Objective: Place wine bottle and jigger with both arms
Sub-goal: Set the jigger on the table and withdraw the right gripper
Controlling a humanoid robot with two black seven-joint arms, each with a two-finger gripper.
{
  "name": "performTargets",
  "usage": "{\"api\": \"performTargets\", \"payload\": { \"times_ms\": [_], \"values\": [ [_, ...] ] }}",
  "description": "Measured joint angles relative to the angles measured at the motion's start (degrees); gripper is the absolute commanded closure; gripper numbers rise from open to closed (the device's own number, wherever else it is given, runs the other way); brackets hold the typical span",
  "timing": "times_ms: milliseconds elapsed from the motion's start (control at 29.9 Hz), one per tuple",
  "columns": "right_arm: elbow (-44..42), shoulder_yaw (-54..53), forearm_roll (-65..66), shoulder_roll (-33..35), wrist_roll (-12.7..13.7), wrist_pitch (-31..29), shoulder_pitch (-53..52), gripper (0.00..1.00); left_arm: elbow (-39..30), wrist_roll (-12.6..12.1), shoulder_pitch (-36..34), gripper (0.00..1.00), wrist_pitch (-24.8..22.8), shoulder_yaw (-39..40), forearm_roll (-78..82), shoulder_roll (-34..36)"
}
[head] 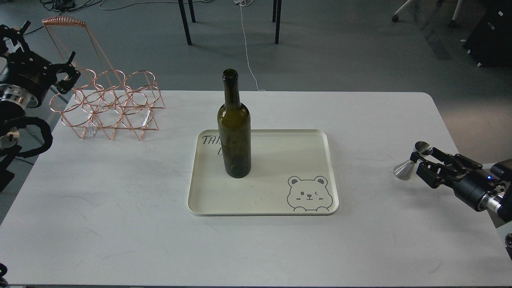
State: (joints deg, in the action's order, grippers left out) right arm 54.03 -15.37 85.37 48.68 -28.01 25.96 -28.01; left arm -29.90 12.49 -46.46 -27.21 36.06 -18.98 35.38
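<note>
The white table fills most of the head view, with grey floor and dark chair legs beyond its far edge. Near its middle lies a cream tray with rounded corners, a bear face drawn in its near right corner and dark handwriting at its far left corner. A copper wire rack made of rings and triangles, with a tall looped handle, stands on the far left part of the table.

The wine bottle stands upright on the left half of the tray, dark green, open at the top and without a label; it partly covers the handwriting. Nothing touches it.

The 2 arms come in from opposite edges. The left gripper hangs at the far left, just beside the rack's nearest ring, with its fingers spread apart and nothing between them. The right gripper reaches in low over the right side of the table, well apart from the tray.

The jigger sits at the tip of the right gripper, upright, wide cone toward the table and small cup uppermost. The dark fingers lie right against its narrow waist; whether they clamp it or merely touch it I cannot tell
</note>
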Motion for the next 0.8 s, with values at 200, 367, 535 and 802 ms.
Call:
{"api": "performTargets", "payload": {
  "times_ms": [200,367,535,802],
  "values": [
    [6.86,-0.71,-9.66,7.21,0.02,-0.41,-0.51,0.07,-1.76,-0.69,-0.10,0.02,-0.35,-0.84,0.20,2.48],
    [8.72,-1.41,-21.42,8.25,0.02,-2.43,-7.70,0.06,-10.02,-0.57,0.31,0.02,-0.77,-1.07,4.65,8.55],
    [8.65,-1.51,-29.58,7.36,0.02,-7.95,-15.27,0.06,-20.29,-0.11,0.37,0.02,-0.82,-1.05,16.08,15.43],
    [5.32,-2.47,-41.08,2.07,0.02,-13.82,-21.82,0.06,-37.31,-0.13,0.59,0.02,1.13,-0.96,35.83,28.03]
  ]
}}
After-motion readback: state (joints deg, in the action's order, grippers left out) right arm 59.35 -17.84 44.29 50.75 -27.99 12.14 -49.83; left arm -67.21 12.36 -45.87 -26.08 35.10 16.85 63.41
